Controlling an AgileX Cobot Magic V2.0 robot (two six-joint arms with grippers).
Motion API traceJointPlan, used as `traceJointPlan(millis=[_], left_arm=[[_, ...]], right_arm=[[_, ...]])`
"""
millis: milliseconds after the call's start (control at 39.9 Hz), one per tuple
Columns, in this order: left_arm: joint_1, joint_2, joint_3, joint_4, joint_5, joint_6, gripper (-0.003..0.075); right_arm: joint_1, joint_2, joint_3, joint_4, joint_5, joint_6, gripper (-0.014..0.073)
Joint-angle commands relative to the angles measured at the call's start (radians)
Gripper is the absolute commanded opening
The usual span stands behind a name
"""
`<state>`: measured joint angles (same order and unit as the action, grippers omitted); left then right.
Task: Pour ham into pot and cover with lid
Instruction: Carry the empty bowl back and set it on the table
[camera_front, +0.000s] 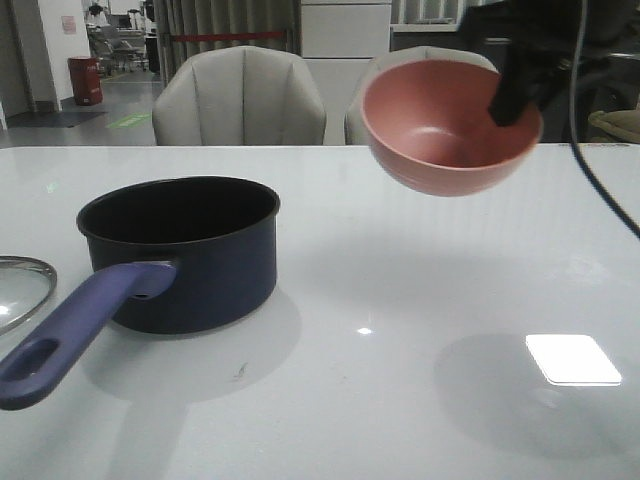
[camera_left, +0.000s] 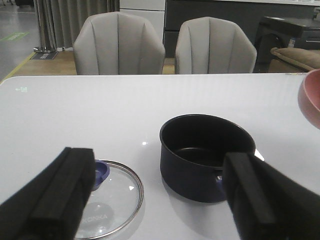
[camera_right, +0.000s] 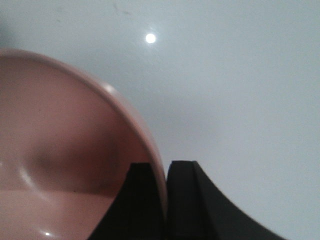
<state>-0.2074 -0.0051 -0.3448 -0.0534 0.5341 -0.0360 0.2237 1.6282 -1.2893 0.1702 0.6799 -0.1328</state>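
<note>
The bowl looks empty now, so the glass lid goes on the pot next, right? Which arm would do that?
Probably the left. Its open left gripper hangs near the lid, which lies flat beside the pot. The right gripper is clamped on the pink bowl, held up in the air.

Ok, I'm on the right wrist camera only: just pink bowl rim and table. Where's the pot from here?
Observer: The pot stands on the table to the robot's left of the bowl, which hangs in the air, not over it.
Operator: Any ham in the bowl?
Observer: None shows in the front view; the bowl tips its mouth toward that camera and looks bare.
Operator: And the lid?
Observer: The lid lies flat beside the pot, knob up, in front of the open left claw.
</note>
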Motion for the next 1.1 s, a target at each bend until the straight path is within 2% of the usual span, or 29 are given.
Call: traceJointPlan(millis=[0,200,476,576,801,901,1076], left_arm=[[-0.007,-0.017,-0.027,-0.004,-0.078,-0.001,0.0565],[-0.007,-0.017,-0.027,-0.004,-0.078,-0.001,0.0565],[-0.007,-0.017,-0.027,-0.004,-0.078,-0.001,0.0565],[-0.007,-0.017,-0.027,-0.004,-0.078,-0.001,0.0565],[-0.007,-0.017,-0.027,-0.004,-0.078,-0.001,0.0565],[-0.007,-0.017,-0.027,-0.004,-0.078,-0.001,0.0565],[-0.007,-0.017,-0.027,-0.004,-0.078,-0.001,0.0565]], right_arm=[[-0.071,-0.014,-0.035,0.023,0.022,0.009,0.0127],[-0.155,0.062,-0.035,0.130,0.081,0.033,0.0127],[-0.156,0.168,-0.036,0.127,0.062,0.033,0.0136],[-0.156,0.198,-0.036,0.119,0.069,0.031,0.0194],[-0.156,0.231,-0.042,0.109,0.081,0.021,0.0408],[-0.156,0.222,-0.077,0.069,0.127,0.007,0.0437],[-0.155,0.120,-0.125,0.044,0.219,-0.120,0.0437]])
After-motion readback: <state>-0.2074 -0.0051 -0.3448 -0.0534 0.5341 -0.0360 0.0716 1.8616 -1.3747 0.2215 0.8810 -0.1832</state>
